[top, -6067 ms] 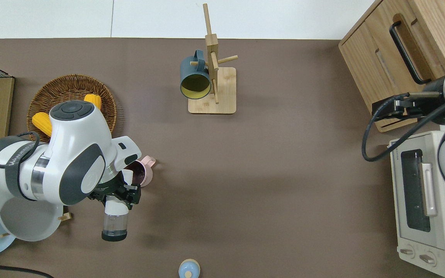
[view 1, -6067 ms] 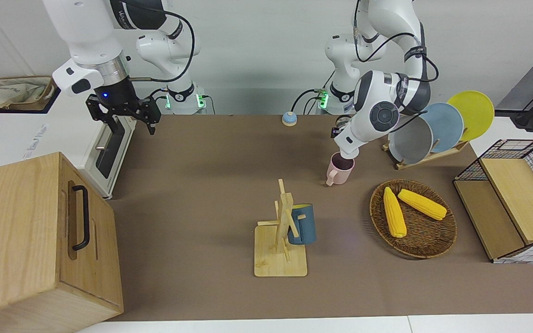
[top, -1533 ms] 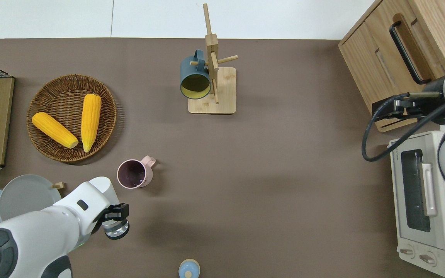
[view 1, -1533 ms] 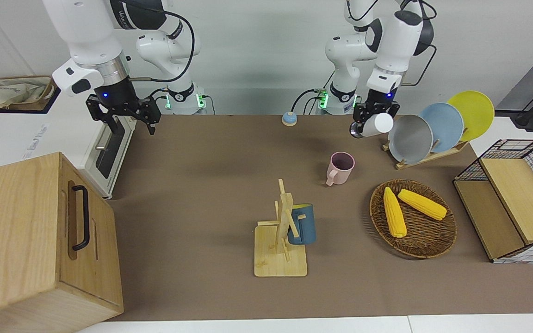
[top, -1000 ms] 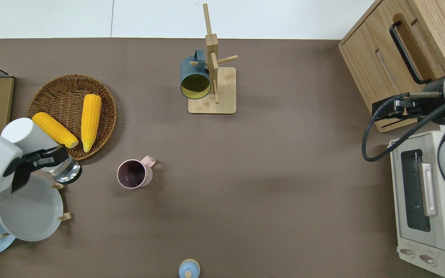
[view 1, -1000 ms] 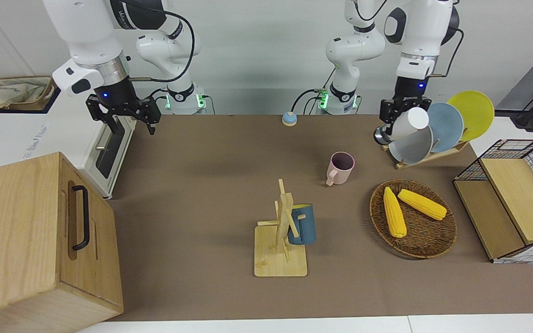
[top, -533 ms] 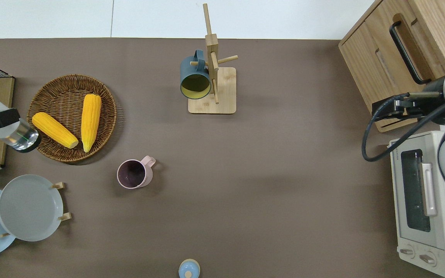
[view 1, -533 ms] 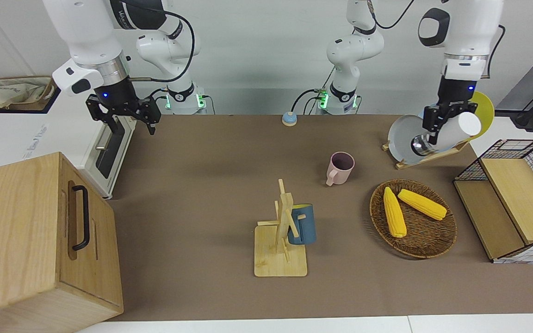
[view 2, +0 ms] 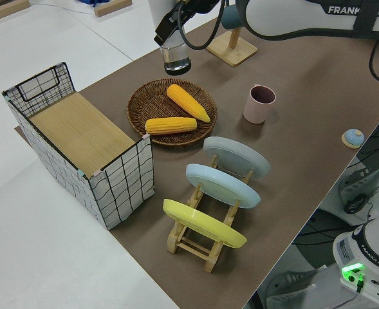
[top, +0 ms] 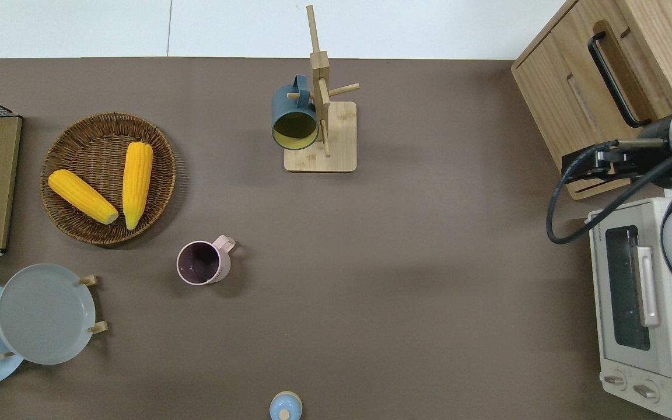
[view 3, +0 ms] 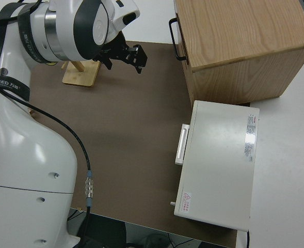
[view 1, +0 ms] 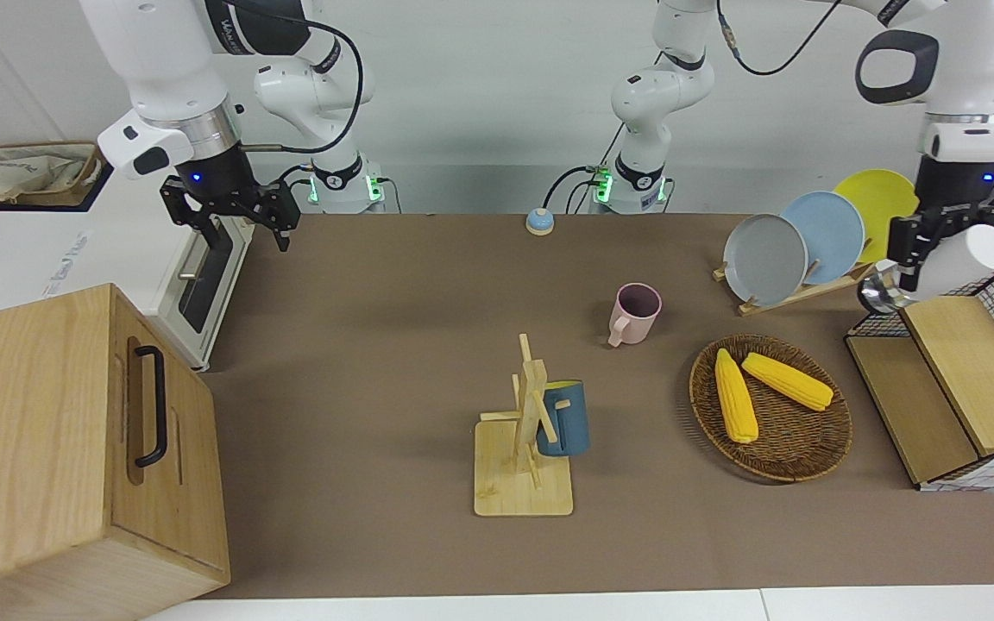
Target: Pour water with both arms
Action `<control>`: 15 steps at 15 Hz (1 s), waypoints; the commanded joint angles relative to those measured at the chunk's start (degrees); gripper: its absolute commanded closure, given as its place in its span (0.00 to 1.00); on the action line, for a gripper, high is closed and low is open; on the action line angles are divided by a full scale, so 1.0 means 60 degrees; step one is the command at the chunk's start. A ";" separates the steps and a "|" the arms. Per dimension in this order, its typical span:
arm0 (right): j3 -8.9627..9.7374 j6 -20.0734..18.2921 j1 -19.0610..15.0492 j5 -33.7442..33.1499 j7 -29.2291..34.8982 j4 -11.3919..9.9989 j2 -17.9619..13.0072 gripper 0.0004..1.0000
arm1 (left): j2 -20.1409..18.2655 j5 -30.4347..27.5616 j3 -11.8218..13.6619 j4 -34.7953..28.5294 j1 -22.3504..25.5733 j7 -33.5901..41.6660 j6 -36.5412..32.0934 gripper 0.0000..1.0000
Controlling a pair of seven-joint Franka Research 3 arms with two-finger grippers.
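Front view: left tool [view 1: 918,244] is clenched around a white-topped clear cylindrical bottle [view 1: 946,263], held in the air over the wire-and-wood crate [view 1: 950,379] at the left arm's end of the counter [view 1: 376,345]. Bottle is tilted, long axis slanting, white end raised and pointing away from the arms' bases, dark base lower. Pink handled mug [view 1: 632,314] stands upright on the counter, well apart from the bottle, near the round wicker basket [view 1: 773,444]. Right arm is parked, right tool [view 1: 234,220] released.
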 commanded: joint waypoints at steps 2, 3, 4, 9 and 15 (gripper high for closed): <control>0.0005 -0.0100 -0.0036 0.0173 -0.0103 0.0012 -0.0057 0.01 | 0.1044 -0.0279 -0.0059 0.0937 0.0682 0.1016 0.1037 1.00; 0.0005 -0.0100 -0.0036 0.0173 -0.0117 0.0012 -0.0057 0.01 | 0.1205 -0.0628 -0.0059 0.0952 0.0784 0.1411 0.1228 1.00; 0.0005 -0.0100 -0.0036 0.0173 -0.0103 0.0012 -0.0057 0.01 | 0.1337 -0.0994 -0.0059 0.0996 0.0858 0.1778 0.1476 1.00; 0.0005 -0.0100 -0.0036 0.0173 -0.0103 0.0012 -0.0057 0.01 | 0.2025 -0.2240 -0.0059 0.1040 0.1517 0.3887 0.2342 1.00; 0.0005 -0.0100 -0.0036 0.0173 -0.0103 0.0012 -0.0057 0.01 | 0.2465 -0.4086 -0.0074 0.1142 0.2161 0.6099 0.2606 1.00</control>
